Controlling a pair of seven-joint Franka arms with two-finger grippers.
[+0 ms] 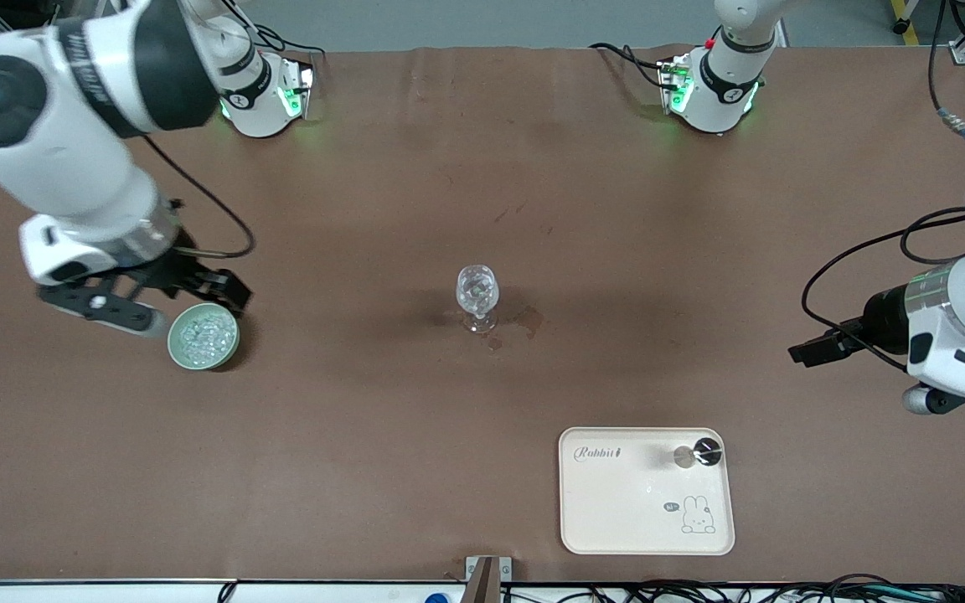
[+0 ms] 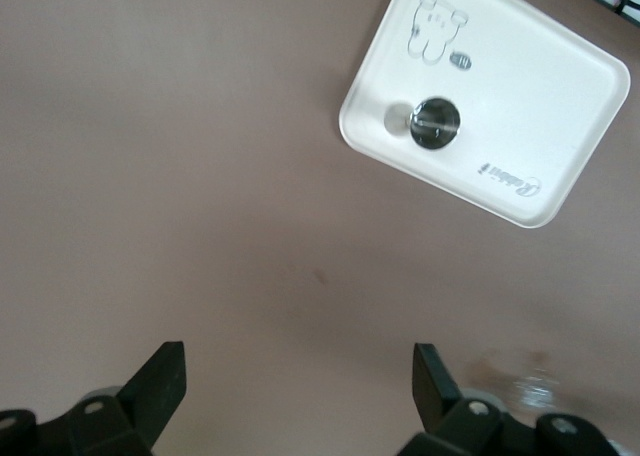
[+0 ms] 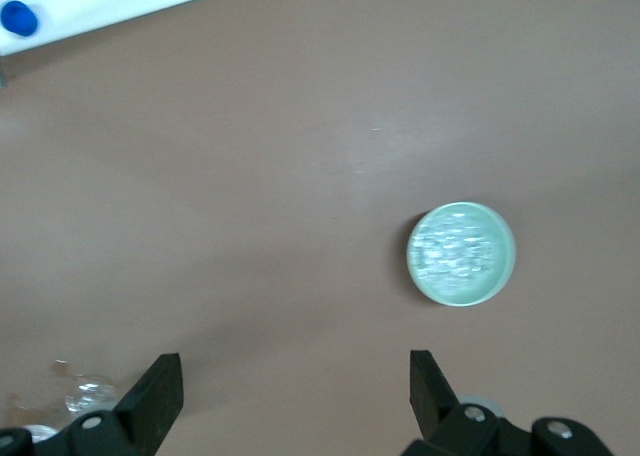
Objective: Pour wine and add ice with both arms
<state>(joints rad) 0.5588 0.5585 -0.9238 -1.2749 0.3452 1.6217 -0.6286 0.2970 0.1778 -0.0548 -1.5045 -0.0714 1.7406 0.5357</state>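
The brown table (image 1: 415, 184) carries every item recorded; the landmark is the clear stemmed glass (image 1: 477, 298) standing upright near its middle.

The right arm (image 1: 72, 142) reaches down toward its own end of the table, well apart from the glass. Its black right gripper (image 1: 152, 293) hangs over the table just beside the pale green round bowl (image 1: 203, 337), fingers (image 3: 155, 396) spread wide, holding nothing.

The left arm (image 1: 964, 322) is at its own end, equally well apart from the glass. Its left gripper (image 1: 809, 350) hangs over bare table, likewise spread and empty.

A cream rectangular tray with rabbit print (image 1: 616, 519) lies nearer the front camera than the glass; a small round metal cap (image 1: 707, 451) rests on it.

The bowl holds the clear glinting ice (image 1: 203, 335).
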